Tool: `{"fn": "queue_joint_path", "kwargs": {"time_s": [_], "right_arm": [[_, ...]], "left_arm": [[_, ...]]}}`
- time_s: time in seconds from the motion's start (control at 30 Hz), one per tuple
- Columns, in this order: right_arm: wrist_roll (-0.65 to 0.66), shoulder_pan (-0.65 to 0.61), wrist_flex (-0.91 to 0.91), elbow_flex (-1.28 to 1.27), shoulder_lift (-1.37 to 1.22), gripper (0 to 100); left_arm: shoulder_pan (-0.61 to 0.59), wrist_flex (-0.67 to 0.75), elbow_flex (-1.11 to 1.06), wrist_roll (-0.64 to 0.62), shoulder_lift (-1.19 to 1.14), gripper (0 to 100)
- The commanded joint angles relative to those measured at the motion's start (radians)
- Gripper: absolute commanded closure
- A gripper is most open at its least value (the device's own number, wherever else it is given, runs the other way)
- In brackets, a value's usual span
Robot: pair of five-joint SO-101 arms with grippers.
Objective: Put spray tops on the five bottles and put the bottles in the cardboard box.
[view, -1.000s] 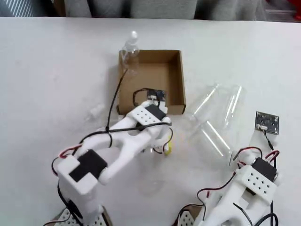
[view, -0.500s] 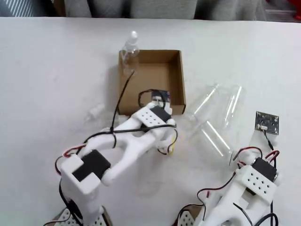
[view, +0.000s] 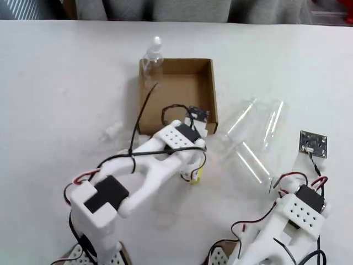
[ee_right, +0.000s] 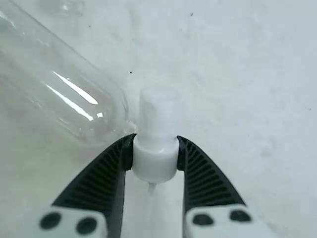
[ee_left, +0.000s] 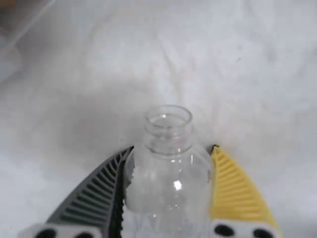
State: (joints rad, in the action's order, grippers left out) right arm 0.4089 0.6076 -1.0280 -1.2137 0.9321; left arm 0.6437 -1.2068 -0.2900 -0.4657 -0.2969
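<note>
Clamping an open-necked bottle (ee_left: 167, 191), my left gripper (ee_left: 171, 149) hung near the cardboard box (view: 182, 95) — my right gripper (ee_right: 155, 140) pinched a spray top (ee_right: 156, 130).

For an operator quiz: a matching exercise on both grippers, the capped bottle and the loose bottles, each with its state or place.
1 left gripper
2 right gripper
3 capped bottle
4 loose bottles

A lying on the table
B shut on a spray top
C upright at the cardboard box's far corner
D shut on an open-necked bottle

Pairs: 1-D, 2-B, 3-C, 4-A
</note>
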Motion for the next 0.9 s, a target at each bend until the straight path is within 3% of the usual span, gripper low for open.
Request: {"fn": "queue_joint_path", "kwargs": {"time_s": [0.0, 0.23, 0.67, 0.87], "right_arm": [[0.009, -0.01, 0.013, 0.008, 0.016, 98.1], [0.002, -0.045, 0.03, 0.006, 0.016, 98.1], [-0.003, -0.352, 0.249, 0.141, 0.025, 98.2], [-0.322, -0.446, 0.249, 0.339, 0.018, 98.1]], "left_arm": [[-0.01, 0.018, -0.071, 0.068, 0.186, 98], [-0.12, 0.272, -0.351, 0.186, 0.498, 98], [-0.255, 0.655, -0.801, 0.227, 1.032, 98], [-0.254, 0.815, -1.017, 0.227, 1.325, 98]]}}
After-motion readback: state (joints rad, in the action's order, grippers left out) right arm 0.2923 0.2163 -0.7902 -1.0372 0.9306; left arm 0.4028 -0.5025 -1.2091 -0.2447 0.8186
